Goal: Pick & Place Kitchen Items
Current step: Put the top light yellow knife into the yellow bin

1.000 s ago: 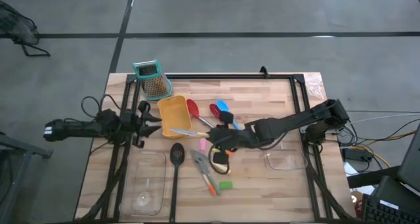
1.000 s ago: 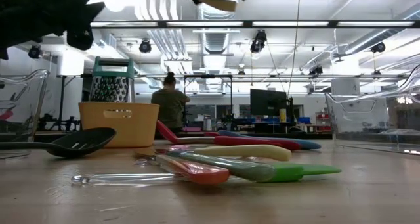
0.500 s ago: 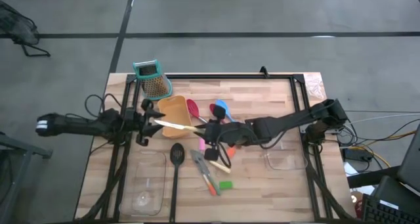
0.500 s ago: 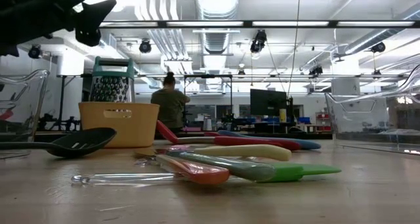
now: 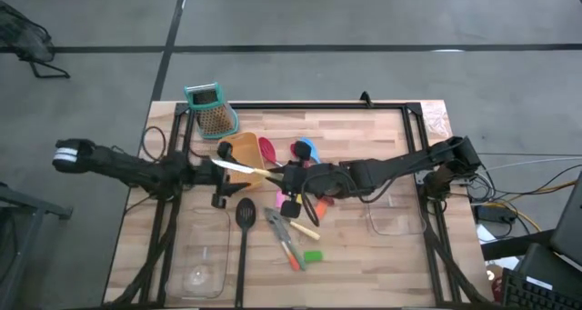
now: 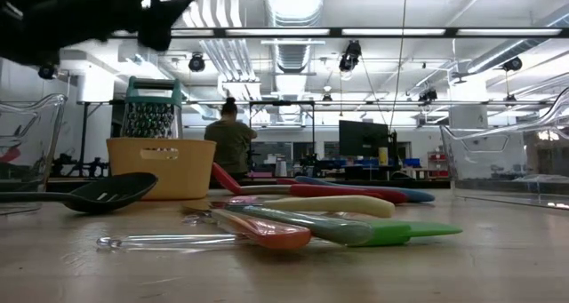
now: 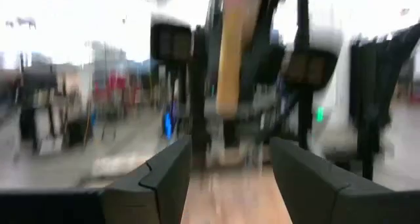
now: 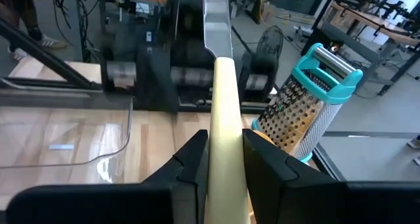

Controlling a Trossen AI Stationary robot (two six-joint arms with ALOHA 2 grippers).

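The right tool (image 8: 220, 159) clamps a cream-handled, metal-bladed knife (image 8: 220, 86) above the wooden surface (image 5: 364, 246), blade toward the left tool (image 5: 218, 174), spread apart; a mistimed handover risks dropping it.

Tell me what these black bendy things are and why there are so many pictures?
They are two robot arms at a wooden table. One camera looks down from above, one sits at table height, and one rides on each wrist. On the table lie a black slotted spoon, red and blue spoons, a yellow tray, a grater and clear trays. The right pincer is shut on a cream-handled knife, holding it out over the yellow tray. The left pincer is open, right by the knife's blade tip, maybe ready to take it.
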